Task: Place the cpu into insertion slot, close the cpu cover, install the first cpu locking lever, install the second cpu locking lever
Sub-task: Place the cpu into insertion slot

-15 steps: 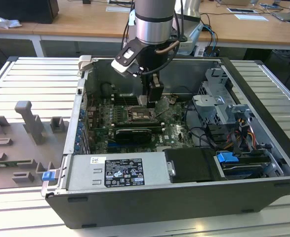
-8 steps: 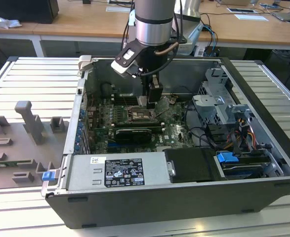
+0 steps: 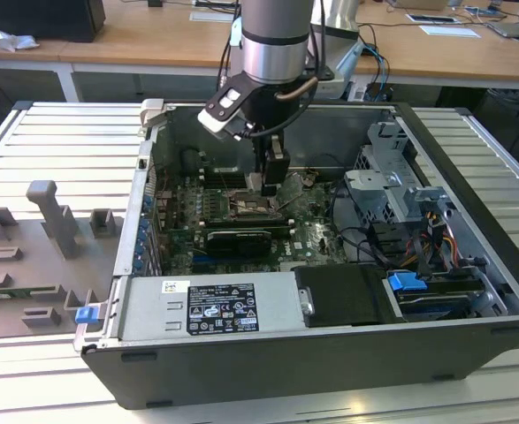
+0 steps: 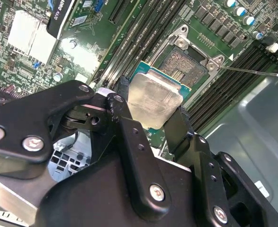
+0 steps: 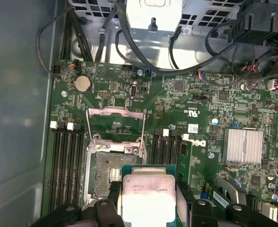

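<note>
I have the pincer [image 4: 151, 105] clamped on the chip [image 5: 148, 195], fingers closed against its edges. Chip hangs over the open socket [image 5: 109, 166], not seated. Cover [image 5: 115, 111] stands flipped back, beside the socket.

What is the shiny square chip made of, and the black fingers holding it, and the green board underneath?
The cpu: its top looks like dull silver-grey metal with a soft sheen, on a green edge. The fingers of the gripper: matte black, maybe metal or hard plastic; the look leaves it open. The circuit board: glossy green, likely laminate with tiny metal parts.
</note>
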You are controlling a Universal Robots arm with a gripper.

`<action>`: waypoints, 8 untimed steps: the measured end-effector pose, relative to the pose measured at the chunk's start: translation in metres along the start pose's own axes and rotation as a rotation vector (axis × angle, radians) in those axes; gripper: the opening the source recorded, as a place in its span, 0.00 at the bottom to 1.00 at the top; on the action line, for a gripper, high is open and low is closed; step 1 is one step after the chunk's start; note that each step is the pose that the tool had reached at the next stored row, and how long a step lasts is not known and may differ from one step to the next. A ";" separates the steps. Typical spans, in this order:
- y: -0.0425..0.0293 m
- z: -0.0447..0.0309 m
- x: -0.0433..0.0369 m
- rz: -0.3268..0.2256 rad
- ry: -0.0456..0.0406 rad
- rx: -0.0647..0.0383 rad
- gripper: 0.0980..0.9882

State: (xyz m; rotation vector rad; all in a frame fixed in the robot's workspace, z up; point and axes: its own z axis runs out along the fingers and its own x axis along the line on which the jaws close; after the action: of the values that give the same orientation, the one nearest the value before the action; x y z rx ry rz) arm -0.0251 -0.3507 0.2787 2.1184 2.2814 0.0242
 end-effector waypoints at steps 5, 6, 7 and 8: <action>-0.0001 0.0029 0.0000 0.014 -0.0002 0.006 0.50; -0.0001 0.0032 0.0000 0.015 -0.0001 0.006 0.50; -0.0001 0.0035 0.0000 0.016 0.0000 0.007 0.50; -0.0001 0.0037 0.0000 0.017 0.0000 0.007 0.50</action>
State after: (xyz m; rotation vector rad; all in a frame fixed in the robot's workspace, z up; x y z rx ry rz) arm -0.0251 -0.3507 0.2749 2.1409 2.2667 0.0169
